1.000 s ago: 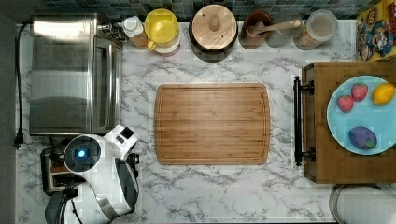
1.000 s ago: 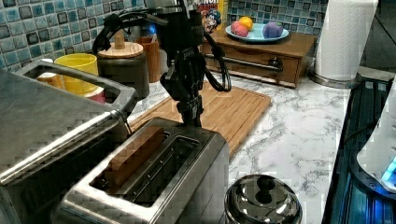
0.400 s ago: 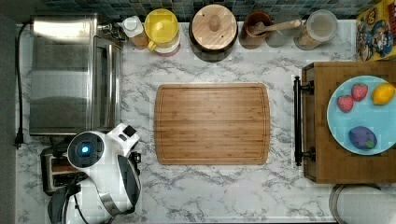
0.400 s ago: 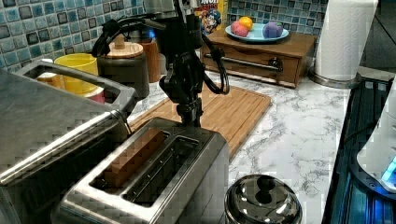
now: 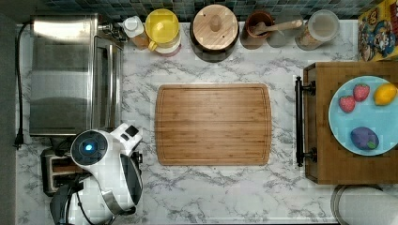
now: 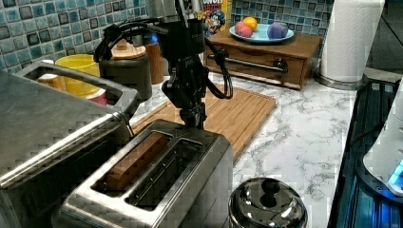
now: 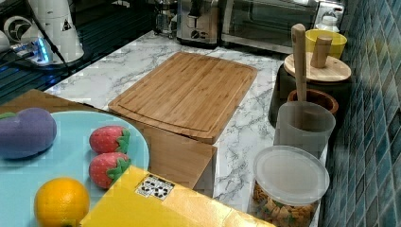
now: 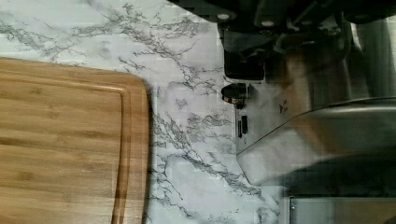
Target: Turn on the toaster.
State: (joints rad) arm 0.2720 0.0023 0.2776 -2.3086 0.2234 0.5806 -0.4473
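One risk — end effector (image 6: 193, 116), jaw state unclear, slips off the lever at toaster (image 6: 157, 190)'s 12 o'clock end, leaving it off.

The toaster (image 6: 157, 185) is a small, boxy stainless-steel pop-up model with two long parallel slots in its top. It stands upright on the marble counter at the near left in the left view. A brown slice sits in the slot on the left view's left; the other slot looks dark. In the top view it sits at the lower left (image 5: 52, 169), mostly hidden beneath the white arm. In the right view it stands at the far end of the counter (image 7: 197, 21), with dark controls on its end face.
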